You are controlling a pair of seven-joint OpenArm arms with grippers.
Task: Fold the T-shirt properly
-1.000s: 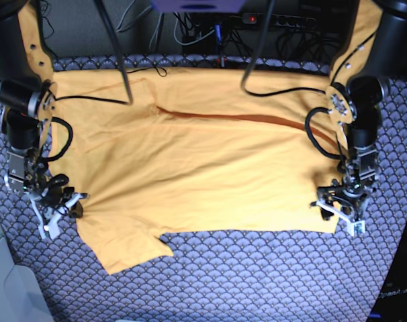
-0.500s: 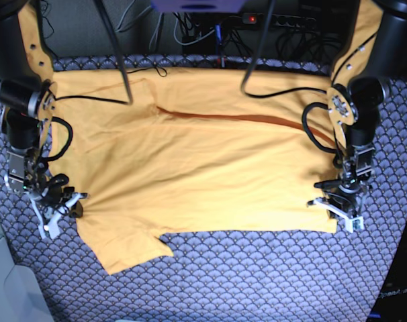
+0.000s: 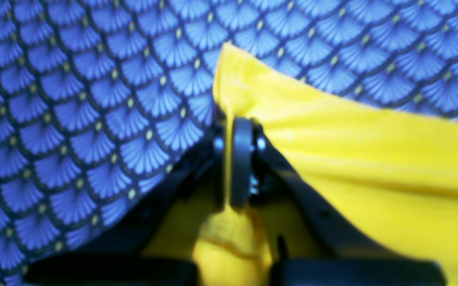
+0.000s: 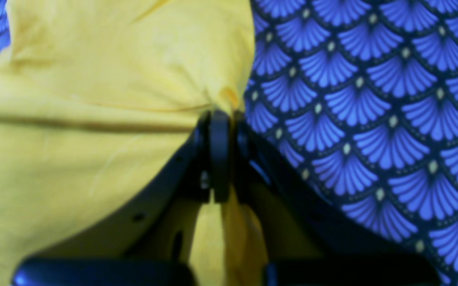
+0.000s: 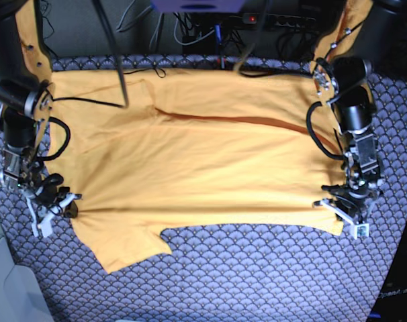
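The yellow-orange T-shirt lies spread flat across the patterned cloth, with one sleeve sticking out toward the front left. My left gripper is at the shirt's front right corner, shut on the T-shirt. The left wrist view shows the T-shirt pinched between the left gripper's closed fingers, a fold bunched below them. My right gripper is shut on the shirt's left edge near the sleeve. In the right wrist view the T-shirt is gathered to a pucker in the right gripper.
A blue-grey scallop-patterned cloth covers the table under the shirt. Black cables hang over the shirt's back part. A power strip and wiring lie behind the table. A pale surface borders the front left.
My left gripper has closed on the shirt's front right corner. The shirt's front edge is now drawn tighter between the two grippers, and the right gripper has shifted slightly left.
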